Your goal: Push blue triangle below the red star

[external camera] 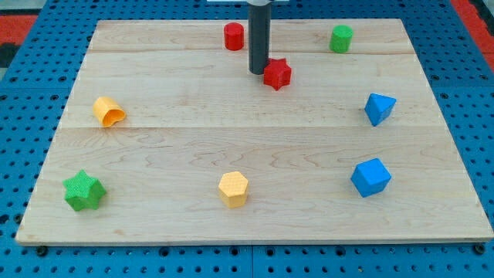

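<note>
The blue triangle [379,108] lies near the board's right edge, at mid height. The red star [277,73] sits near the top centre. My tip [258,72] stands just to the left of the red star, touching or almost touching it. The blue triangle is far to the right of the tip and a little lower than the star.
A red cylinder [234,36] and a green cylinder [341,38] stand at the top. A blue cube [371,177] is at lower right, a yellow hexagon [233,189] at bottom centre, a green star [83,191] at lower left, an orange block [108,112] at left. The wooden board [154,147] rests on blue pegboard.
</note>
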Motion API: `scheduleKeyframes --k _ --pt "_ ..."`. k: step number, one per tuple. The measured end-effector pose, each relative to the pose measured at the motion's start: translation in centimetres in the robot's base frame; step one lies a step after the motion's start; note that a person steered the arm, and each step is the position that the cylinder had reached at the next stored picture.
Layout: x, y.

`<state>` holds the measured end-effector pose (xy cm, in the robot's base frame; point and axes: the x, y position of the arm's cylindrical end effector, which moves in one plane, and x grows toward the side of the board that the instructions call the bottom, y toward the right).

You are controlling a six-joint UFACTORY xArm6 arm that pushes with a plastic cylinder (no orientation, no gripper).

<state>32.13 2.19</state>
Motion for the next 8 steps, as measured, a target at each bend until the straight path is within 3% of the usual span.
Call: scheduleKeyframes --k 2,3,4,6,8 --pt "0.1 2.1" --pt "0.1 0.0" --pt "5.5 0.0" --pt "5.5 2.5" --pt "5.0 15.3"
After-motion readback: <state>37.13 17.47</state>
